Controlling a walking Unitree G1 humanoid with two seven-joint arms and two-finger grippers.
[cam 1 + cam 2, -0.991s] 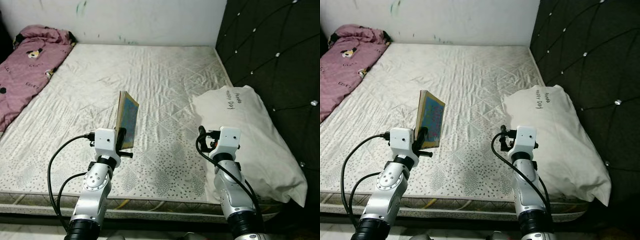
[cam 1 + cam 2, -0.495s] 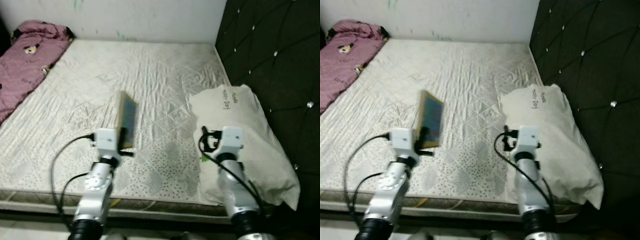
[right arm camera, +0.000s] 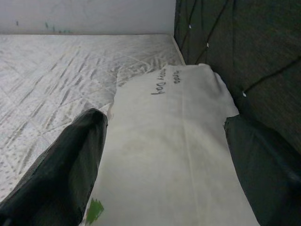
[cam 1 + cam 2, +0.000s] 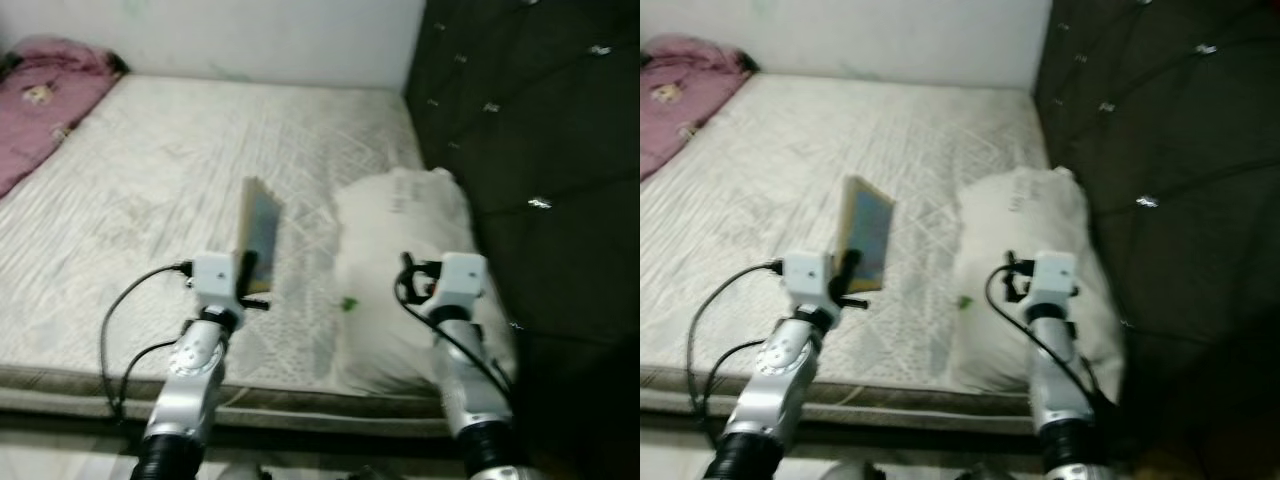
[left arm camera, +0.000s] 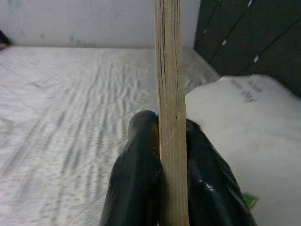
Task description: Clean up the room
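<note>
My left gripper (image 5: 170,155) is shut on a thin book (image 4: 257,233), held upright on its edge above the front part of the white mattress (image 4: 150,180). In the left wrist view the book's page edge (image 5: 169,94) stands between the two black fingers (image 5: 136,179). A white pillow (image 4: 400,270) with handwriting lies on the mattress's right side, against the dark tufted headboard (image 4: 520,130). My right gripper (image 3: 164,165) is open, raised over the pillow (image 3: 174,141), its fingers (image 3: 61,169) wide apart with nothing between them. A small green print is on the pillow's near part.
A pink patterned blanket (image 4: 45,95) is bunched at the far left of the bed. A white wall (image 4: 220,35) runs behind the mattress. The mattress's front edge (image 4: 200,385) is close below my arms.
The whole view has swung to the right: the headboard takes more of the picture and the pink blanket has slid to the edge. Both grippers hold the same pose.
</note>
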